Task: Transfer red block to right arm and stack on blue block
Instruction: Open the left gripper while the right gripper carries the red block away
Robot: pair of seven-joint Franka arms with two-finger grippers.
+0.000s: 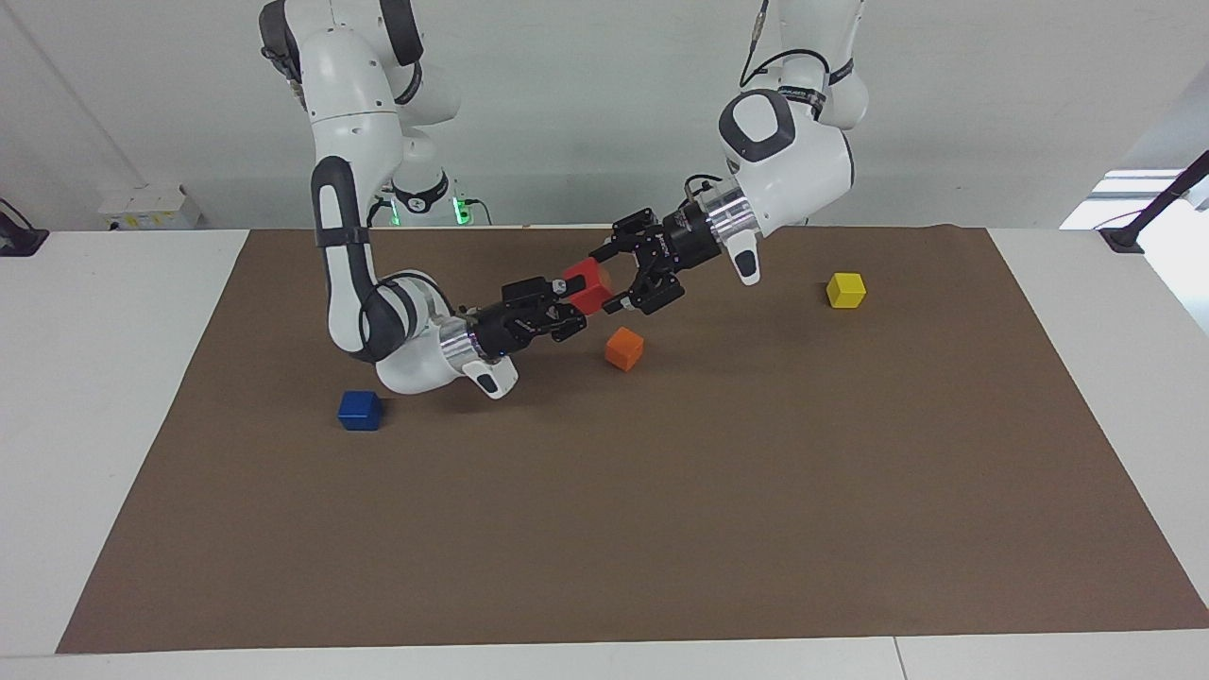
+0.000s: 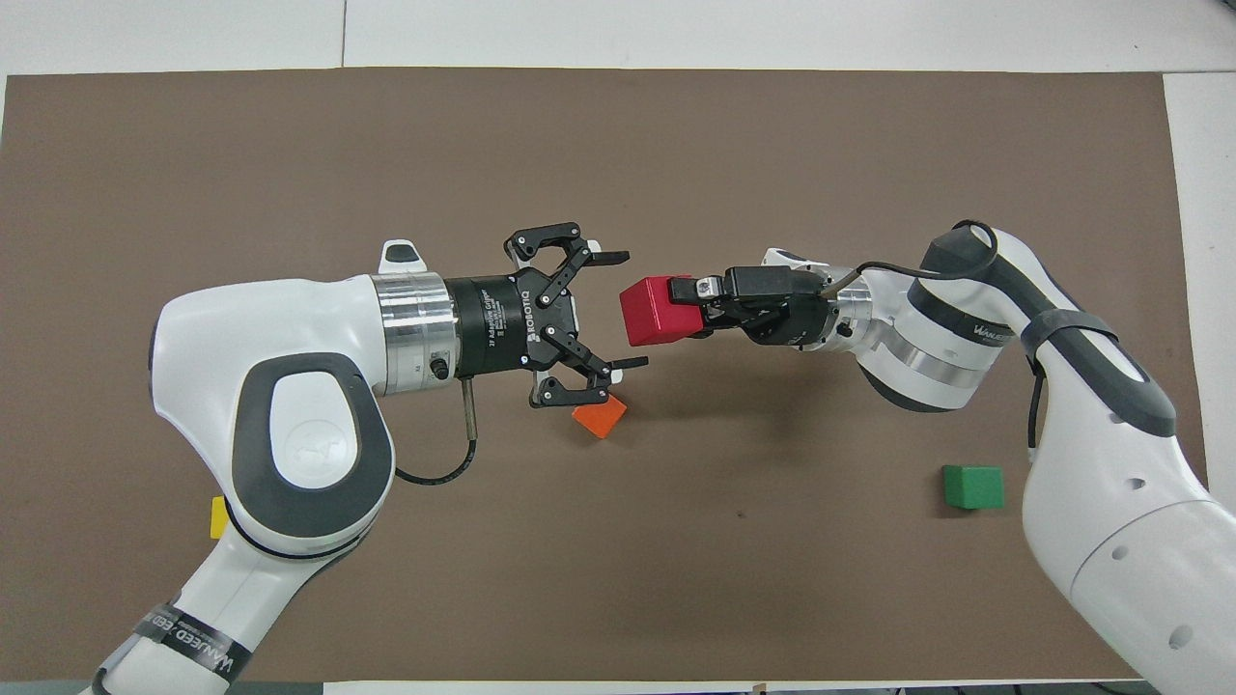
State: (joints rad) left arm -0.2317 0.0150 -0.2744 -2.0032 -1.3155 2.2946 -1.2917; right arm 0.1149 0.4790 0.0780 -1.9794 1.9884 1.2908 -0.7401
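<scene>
1. The right tool [image 1: 564, 304] was clenched on the red block [image 1: 587, 286], holding it in the air above the brown mat [image 1: 661, 529] that covered the tabletop [image 1: 94, 378].
2. The left tool [image 1: 612, 274] stood released, its fingers spread wide and clear of the red block, with a gap showing between the fingertips [image 2: 610, 257] and the cube in the overhead view.
3. The two tools faced each other tip to tip over the middle of the mat, the red block [image 2: 655, 310] between them.
4. The orange block [image 1: 624, 348] lay on the mat just below the left tool.
5. The blue block [image 1: 360, 410] sat on the mat toward the right arm's end, close to the right arm's [image 1: 406, 331] wrist and well apart from the red block.
6. The yellow block [image 1: 845, 289] lay toward the left arm's end.
7. The green block [image 2: 972, 486] sat near the robots at the right arm's end, visible only from overhead.
</scene>
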